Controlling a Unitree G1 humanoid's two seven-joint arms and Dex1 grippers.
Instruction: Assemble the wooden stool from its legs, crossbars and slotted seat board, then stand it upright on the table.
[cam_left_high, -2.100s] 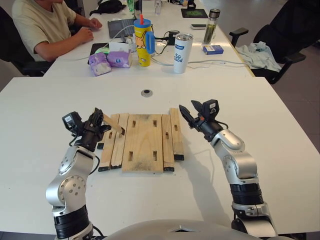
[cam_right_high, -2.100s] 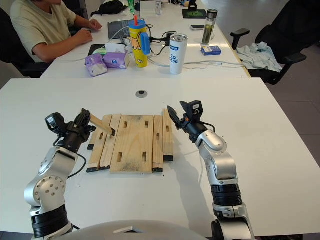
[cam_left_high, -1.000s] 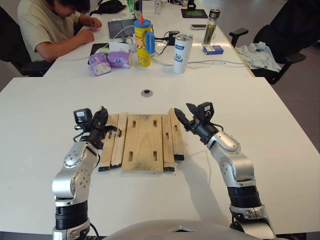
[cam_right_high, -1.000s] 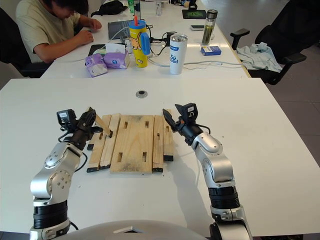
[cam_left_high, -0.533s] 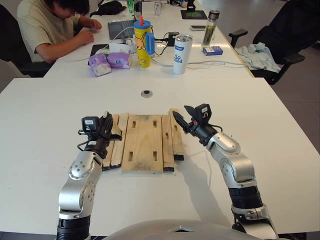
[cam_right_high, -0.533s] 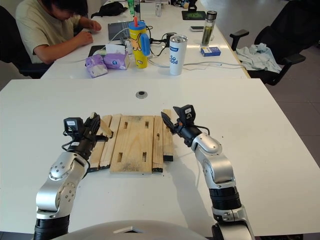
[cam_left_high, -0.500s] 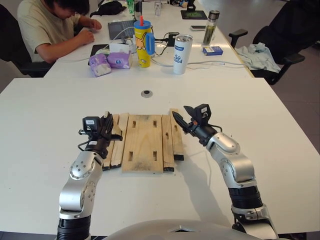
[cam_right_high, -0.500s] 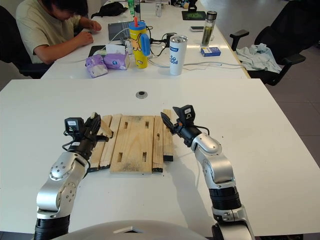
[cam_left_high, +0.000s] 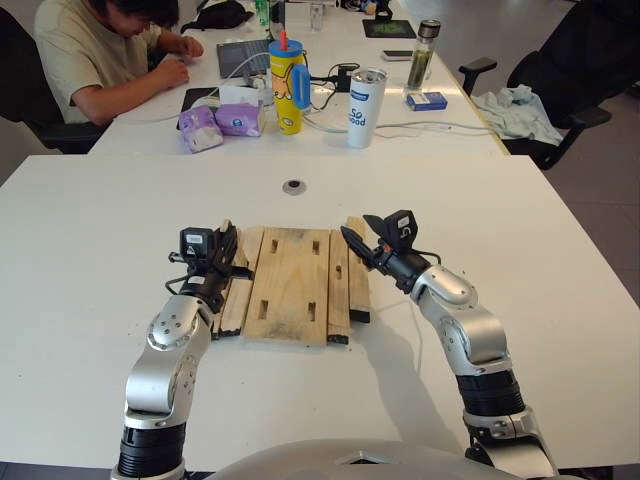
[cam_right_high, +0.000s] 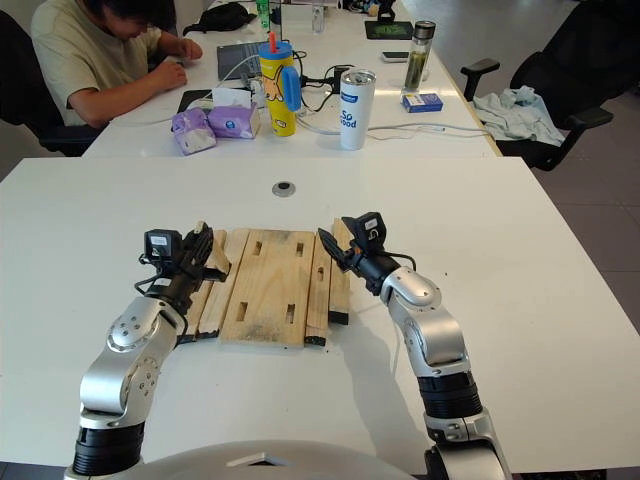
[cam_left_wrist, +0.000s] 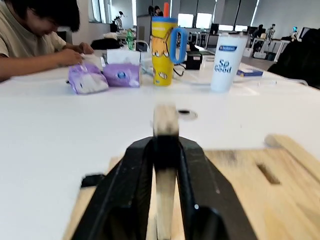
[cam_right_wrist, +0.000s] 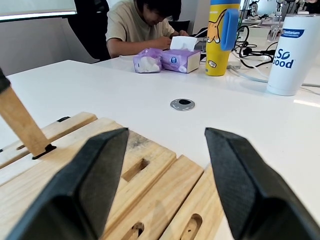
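The slotted seat board (cam_left_high: 290, 285) lies flat on the white table (cam_left_high: 90, 260). Loose wooden slats lie along its left side (cam_left_high: 238, 300) and its right side (cam_left_high: 355, 275). My left gripper (cam_left_high: 226, 256) hovers over the left slats, shut on a short wooden piece (cam_left_wrist: 165, 120) that stands nearly upright between the fingers (cam_left_wrist: 137, 165). My right gripper (cam_left_high: 352, 236) hangs open just above the far end of the right slats. Under its spread fingers (cam_right_wrist: 102, 185), the right wrist view shows the board's slots (cam_right_wrist: 136, 170).
A round cable grommet (cam_left_high: 292, 186) sits in the table beyond the board. Farther back stand a white tumbler (cam_left_high: 366, 92), a yellow cup (cam_left_high: 286, 85) and tissue packs (cam_left_high: 220, 118). Bare table lies to the left, the right and the front.
My left gripper has carried the wooden piece inward from the left, to the board's left slats, turning it more upright. My right gripper has edged left over the right slats.
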